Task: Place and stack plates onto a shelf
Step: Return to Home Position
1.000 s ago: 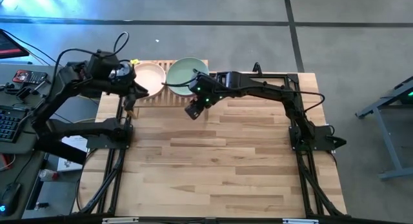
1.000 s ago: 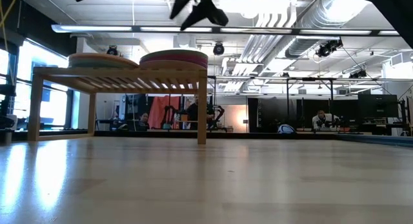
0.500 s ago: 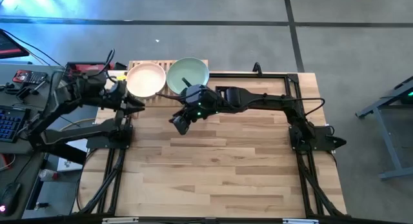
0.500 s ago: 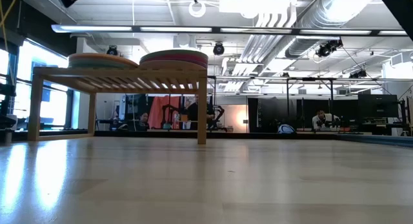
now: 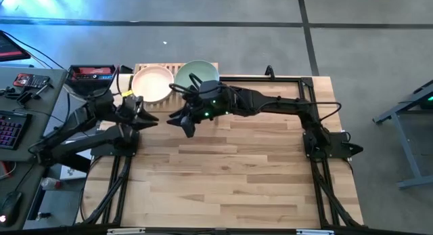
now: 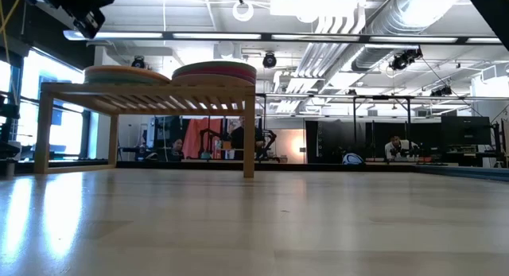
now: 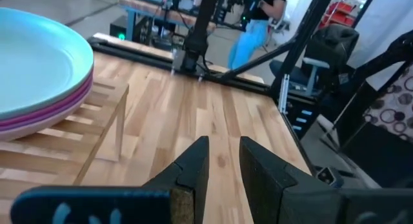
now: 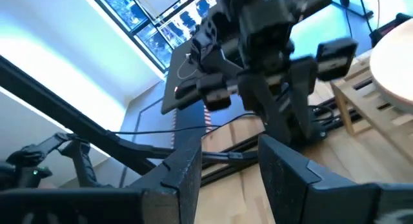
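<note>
Over the wooden table (image 5: 237, 174) the left gripper (image 7: 224, 161) hangs empty, fingers seemingly a sliver apart; the right gripper (image 8: 229, 167) beside it gapes empty. Beyond, the shelf (image 6: 149, 91) bears two stacks, peach plate (image 5: 152, 83) topping left, mint plate (image 5: 197, 74) right.

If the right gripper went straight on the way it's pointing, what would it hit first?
Probably the left arm, dead ahead of the right gripper, though depth is hard to judge.
</note>
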### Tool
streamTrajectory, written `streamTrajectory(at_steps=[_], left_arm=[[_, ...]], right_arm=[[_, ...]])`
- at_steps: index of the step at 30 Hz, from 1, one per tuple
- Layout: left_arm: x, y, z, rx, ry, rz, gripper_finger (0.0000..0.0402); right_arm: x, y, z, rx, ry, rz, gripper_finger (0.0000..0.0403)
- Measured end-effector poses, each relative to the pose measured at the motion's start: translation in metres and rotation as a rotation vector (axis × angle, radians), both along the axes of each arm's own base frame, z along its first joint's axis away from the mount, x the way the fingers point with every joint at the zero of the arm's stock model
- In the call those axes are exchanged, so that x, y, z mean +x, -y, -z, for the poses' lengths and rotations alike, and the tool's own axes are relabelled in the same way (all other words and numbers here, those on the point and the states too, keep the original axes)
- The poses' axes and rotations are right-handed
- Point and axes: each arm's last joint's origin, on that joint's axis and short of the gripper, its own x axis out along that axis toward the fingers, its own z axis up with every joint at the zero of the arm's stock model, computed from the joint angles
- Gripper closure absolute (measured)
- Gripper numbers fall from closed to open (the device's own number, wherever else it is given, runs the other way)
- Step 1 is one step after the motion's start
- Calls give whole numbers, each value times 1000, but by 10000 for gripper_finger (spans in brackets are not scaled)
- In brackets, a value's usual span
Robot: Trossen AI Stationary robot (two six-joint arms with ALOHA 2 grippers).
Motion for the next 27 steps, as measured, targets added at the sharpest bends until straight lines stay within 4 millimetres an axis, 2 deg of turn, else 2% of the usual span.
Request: streamTrajectory(at_steps=[10, 14, 21, 27], left_arm=[[1, -2, 39, 38, 54, -55, 328], [2, -3, 40, 36, 107, -70, 328], [4, -7, 47, 47, 83, -184, 328], [4, -7, 44, 107, 110, -169, 328]], right_arm=[[-13, 6, -18, -112, 59, -19, 268], [-18, 10, -24, -131, 75, -2, 268], [-20, 16, -27, -131, 80, 13, 268], [-20, 24, -27, -132, 78, 31, 268]])
